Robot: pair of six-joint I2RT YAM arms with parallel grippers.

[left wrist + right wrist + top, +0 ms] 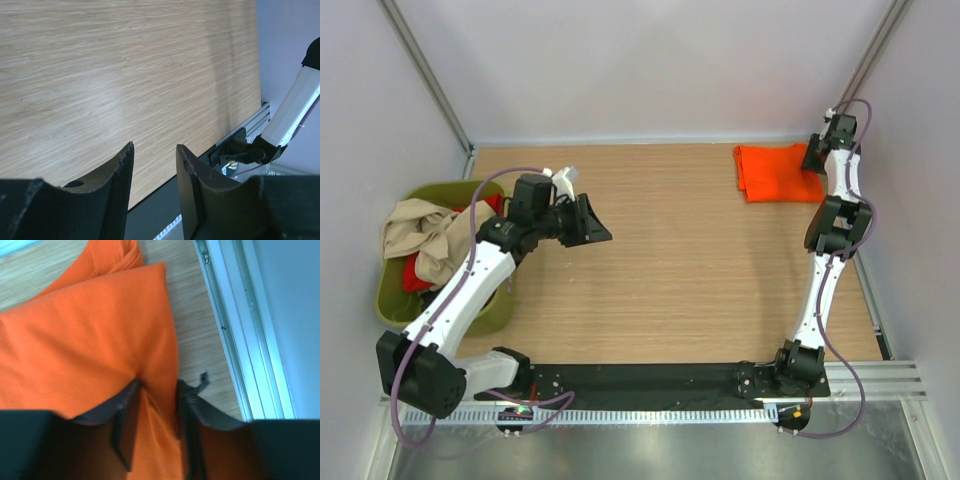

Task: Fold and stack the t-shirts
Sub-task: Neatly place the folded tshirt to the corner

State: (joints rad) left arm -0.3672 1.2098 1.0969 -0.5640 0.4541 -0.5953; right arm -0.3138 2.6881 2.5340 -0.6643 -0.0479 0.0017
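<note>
A bright orange t-shirt (775, 172) lies folded at the table's far right corner. My right gripper (817, 160) is at its right edge. In the right wrist view the jaws (157, 385) are opening around a ridge of the orange cloth (90, 325). My left gripper (595, 222) hovers open and empty over bare wood left of centre; its fingers (155, 150) hold nothing. A beige t-shirt (420, 235) and a red one (415, 272) lie crumpled in the tub at the left. No black shirt shows.
The olive-green tub (390, 305) stands at the table's left edge under my left arm. A metal frame rail (250, 340) runs close along the orange shirt's right side. The black base plate (650, 380) lines the near edge.
</note>
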